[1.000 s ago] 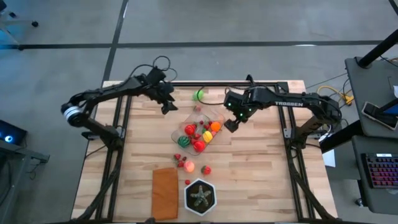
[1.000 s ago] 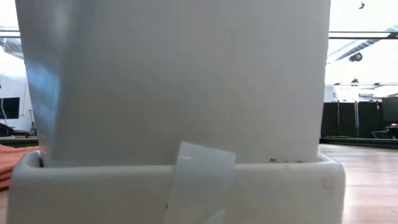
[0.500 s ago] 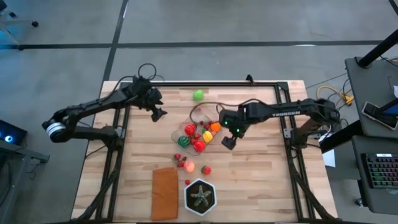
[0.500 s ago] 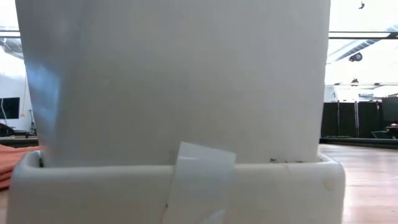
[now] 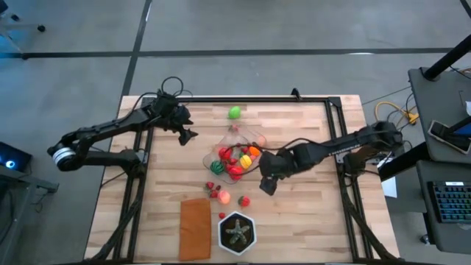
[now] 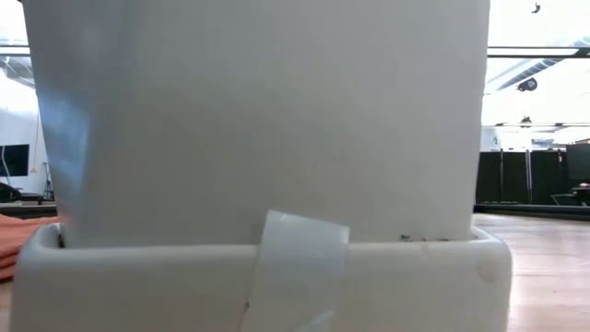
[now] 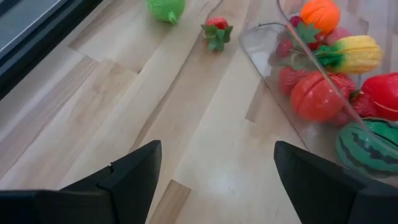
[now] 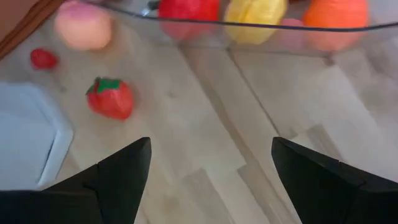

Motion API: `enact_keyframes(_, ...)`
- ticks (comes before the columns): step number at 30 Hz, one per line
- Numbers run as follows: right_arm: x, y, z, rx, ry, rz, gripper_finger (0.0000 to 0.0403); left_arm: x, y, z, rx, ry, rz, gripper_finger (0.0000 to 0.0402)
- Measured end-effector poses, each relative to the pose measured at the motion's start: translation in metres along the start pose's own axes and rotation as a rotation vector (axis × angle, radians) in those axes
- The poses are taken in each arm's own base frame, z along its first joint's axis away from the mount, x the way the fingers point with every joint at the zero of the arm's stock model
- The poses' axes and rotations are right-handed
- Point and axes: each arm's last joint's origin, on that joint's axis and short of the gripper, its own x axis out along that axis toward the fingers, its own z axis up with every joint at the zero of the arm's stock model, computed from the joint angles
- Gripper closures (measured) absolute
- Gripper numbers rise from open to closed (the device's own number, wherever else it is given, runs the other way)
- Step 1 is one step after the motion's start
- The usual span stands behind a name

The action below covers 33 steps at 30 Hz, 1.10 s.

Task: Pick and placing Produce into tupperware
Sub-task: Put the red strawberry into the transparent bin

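Hovering right of centre in the high view, the right pincer point(image 5: 268, 182) gapes empty near a loose toy strawberry point(image 8: 111, 98). Misjudged, it could nudge the clear tupperware point(image 5: 234, 157) or roll the strawberry. Upper left, the left pincer point(image 5: 185, 132) waits, fingers apart.

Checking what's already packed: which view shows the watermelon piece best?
The left wrist view: the watermelon lies close up, striped, inside the tupperware. The high view shows it only as a green speck. Low and right wrist views don't show it.

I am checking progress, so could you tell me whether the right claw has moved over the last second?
Yes. The right claw has swung from beside the tupperware towards the white pot.
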Motion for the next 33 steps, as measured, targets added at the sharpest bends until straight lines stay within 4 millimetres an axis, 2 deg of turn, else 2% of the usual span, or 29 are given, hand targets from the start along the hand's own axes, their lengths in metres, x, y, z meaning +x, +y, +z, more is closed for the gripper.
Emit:
enact_keyframes(5,0.001,0.016,-0.020,-0.025,-0.031,-0.040,0.0078,-0.009,-0.007,0.004,0.031,-0.060,-0.025,0.0105)
enact_keyframes(11,0.013,0.025,-0.058,-0.056,-0.021,-0.105,0.0078,-0.025,-0.016,0.015,0.097,-0.211,-0.032,0.0105)
enact_keyframes(17,0.029,0.030,-0.086,0.140,-0.086,-0.074,0.0078,-0.037,-0.021,0.023,0.138,-0.325,-0.027,0.0105)
enact_keyframes(20,0.037,0.036,-0.091,0.176,-0.216,-0.013,0.0078,-0.039,-0.021,0.024,0.138,-0.341,-0.026,0.0105)
enact_keyframes(24,0.048,0.038,-0.095,0.206,-0.328,0.116,0.0079,-0.037,-0.021,0.024,0.038,-0.330,-0.043,0.0105)
enact_keyframes(28,0.058,0.036,-0.098,0.269,-0.352,0.241,0.0079,-0.032,-0.019,0.024,-0.022,-0.306,-0.053,0.0105)
enact_keyframes(33,0.065,0.029,-0.100,0.467,-0.303,0.287,0.0079,-0.026,-0.018,0.023,-0.032,-0.283,-0.054,0.0105)
